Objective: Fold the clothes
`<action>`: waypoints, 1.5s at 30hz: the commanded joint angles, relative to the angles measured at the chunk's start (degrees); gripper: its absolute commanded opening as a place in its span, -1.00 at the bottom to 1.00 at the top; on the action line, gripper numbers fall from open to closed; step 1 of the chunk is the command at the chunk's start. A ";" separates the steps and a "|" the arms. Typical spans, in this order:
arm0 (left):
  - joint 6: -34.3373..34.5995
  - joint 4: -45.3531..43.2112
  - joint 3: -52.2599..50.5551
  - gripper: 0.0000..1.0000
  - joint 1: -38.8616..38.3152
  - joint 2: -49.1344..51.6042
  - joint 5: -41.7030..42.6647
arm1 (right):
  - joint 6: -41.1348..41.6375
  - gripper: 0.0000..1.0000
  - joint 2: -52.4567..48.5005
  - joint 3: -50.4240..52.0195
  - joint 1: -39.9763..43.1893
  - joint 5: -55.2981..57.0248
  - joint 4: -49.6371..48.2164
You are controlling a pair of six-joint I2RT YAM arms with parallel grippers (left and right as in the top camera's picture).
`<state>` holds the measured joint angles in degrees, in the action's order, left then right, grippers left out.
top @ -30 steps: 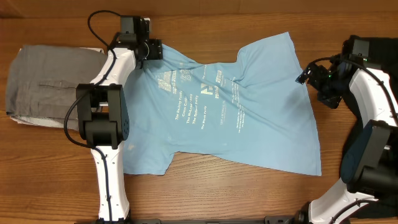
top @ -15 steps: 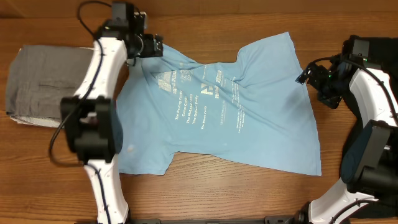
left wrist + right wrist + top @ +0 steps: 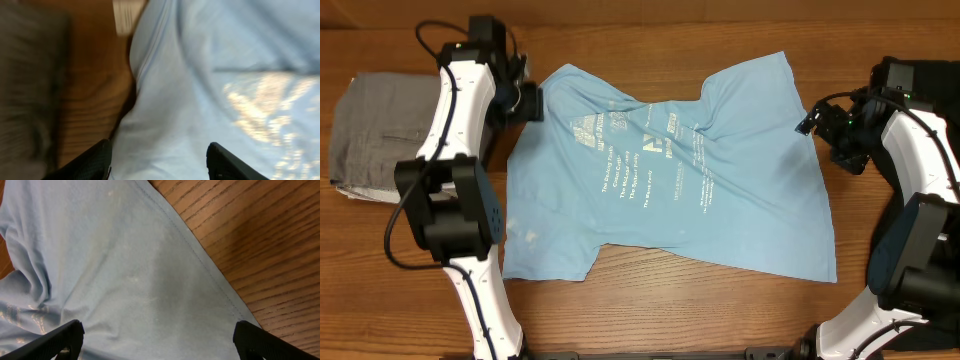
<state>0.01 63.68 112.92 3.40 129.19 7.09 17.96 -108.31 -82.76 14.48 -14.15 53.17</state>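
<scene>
Light blue T-shirt (image 3: 720,190) shows white lettering (image 3: 630,165), too small to read.

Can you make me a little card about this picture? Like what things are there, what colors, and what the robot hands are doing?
clothes: light blue T-shirt, lying flat but wrinkly, white lettering facing up
folded yet: no
also there: grey pile of folded cloth, at the table's left end
table: brown wood
left gripper: open, over the shirt's edge nearest the grey pile
right gripper: open, over the shirt's edge on the other side
</scene>
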 commanded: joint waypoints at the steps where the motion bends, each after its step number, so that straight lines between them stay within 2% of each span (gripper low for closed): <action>1: -2.80 0.85 -0.50 0.25 1.90 3.67 3.63 | -0.39 1.00 0.46 -0.85 -0.07 -0.09 -0.24; 11: -2.82 1.03 -0.63 0.25 4.20 5.53 4.81 | -0.39 1.00 0.46 -0.85 -0.07 -0.09 -0.24; 18: -2.82 0.76 -2.25 0.01 4.20 5.53 4.79 | -0.39 1.00 0.46 -0.85 -0.07 -0.09 -0.24; 22: -2.84 -0.37 -4.00 -0.30 4.20 5.53 4.76 | -0.39 1.00 0.46 -0.85 -0.07 -0.09 -0.24; 25: -2.80 -1.18 -5.22 -0.35 4.20 5.55 4.76 | -0.39 1.00 0.46 -0.85 -0.07 -0.09 -0.24; 28: -2.38 -1.16 -5.11 -0.65 4.20 5.49 4.81 | -0.39 1.00 0.46 -0.85 -0.07 -0.09 -0.24; 32: -1.03 0.07 -2.89 -0.91 4.20 5.38 4.81 | -0.39 1.00 0.46 -0.85 -0.07 -0.09 -0.24; 39: 1.18 5.27 2.71 -0.91 2.38 5.35 3.74 | -0.39 1.00 0.46 -0.85 -0.07 -0.09 -0.24; 45: 5.16 6.38 3.23 -0.91 -3.23 5.31 -4.20 | -0.39 1.00 0.46 -0.83 -0.07 -0.09 -0.24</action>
<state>1.91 69.47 114.91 3.99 134.61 7.81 17.93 -108.31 -82.76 14.48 -14.15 53.12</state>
